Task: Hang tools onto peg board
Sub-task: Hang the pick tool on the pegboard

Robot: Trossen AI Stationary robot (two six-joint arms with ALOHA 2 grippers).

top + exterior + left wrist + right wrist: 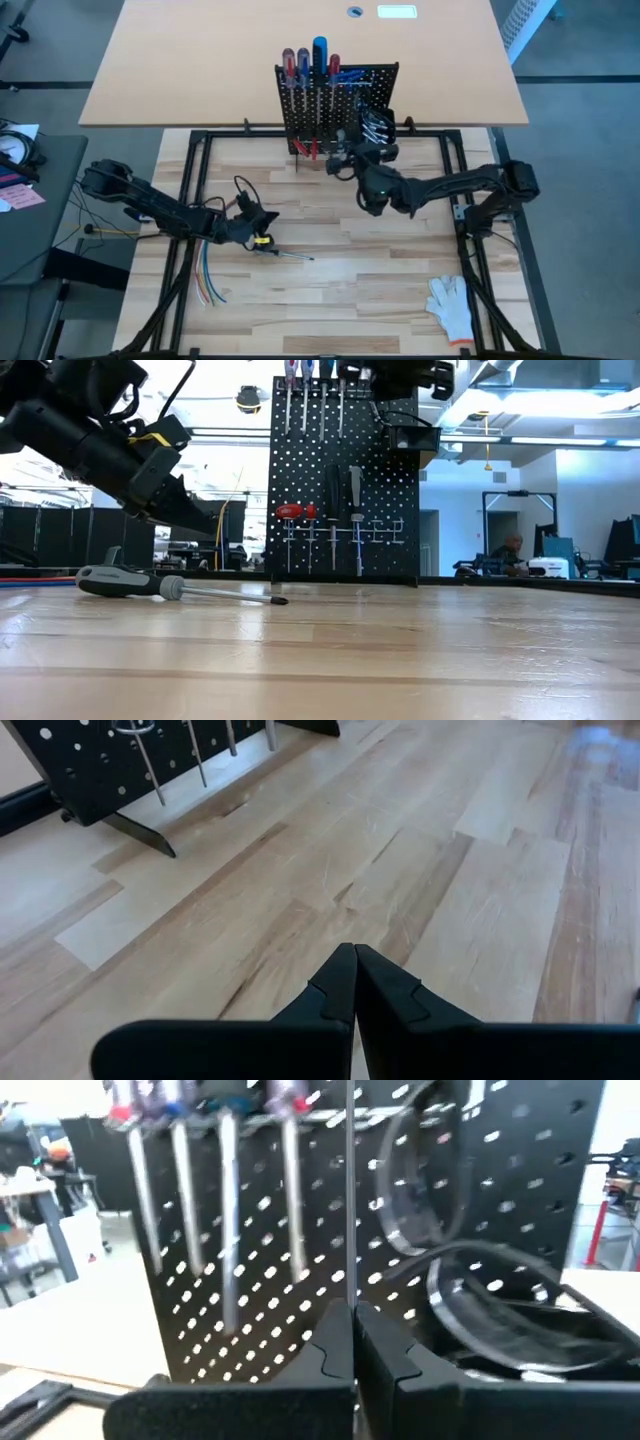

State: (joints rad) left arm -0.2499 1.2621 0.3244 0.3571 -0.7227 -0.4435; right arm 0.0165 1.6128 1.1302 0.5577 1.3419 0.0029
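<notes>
Wooden planks form the surface (350, 290) seen from above, where the black peg board (335, 105) stands upright at the far edge, four screwdrivers (310, 60) with red and blue handles hanging along its top and red-handled pliers (307, 148) near its base. The left tool (262, 222) hovers low over the planks with its fingers pressed together and nothing between them; a black-handled screwdriver (285, 254) lies just beside it. A bundle of coloured wires (207, 285) trails toward the near edge and a white glove (452, 303) lies at the near right corner. The right tool (340, 160) is raised high in front of the board's upper part, beside the small black bin (378, 120).

From surface level, the loose screwdriver (150, 584) lies flat on the wood, tip pointing right, with the left arm (110, 445) slanting down above its handle. The peg board (345, 480) rises behind, screwdrivers (345, 495) and pliers (297, 512) hanging on its lower rows. A person (512, 550) sits far off in the room.

At the left wrist, the tool's two dark fingers (385, 995) meet tip to tip, empty, over bare planks, with the board's foot (130, 825) beyond.

At the right wrist, the fingers (385, 1355) are closed on a thin upright metal shaft, close against the perforated panel (250, 1280), with hanging screwdriver shafts (225, 1210) ahead and the bin (520, 1320) alongside.
</notes>
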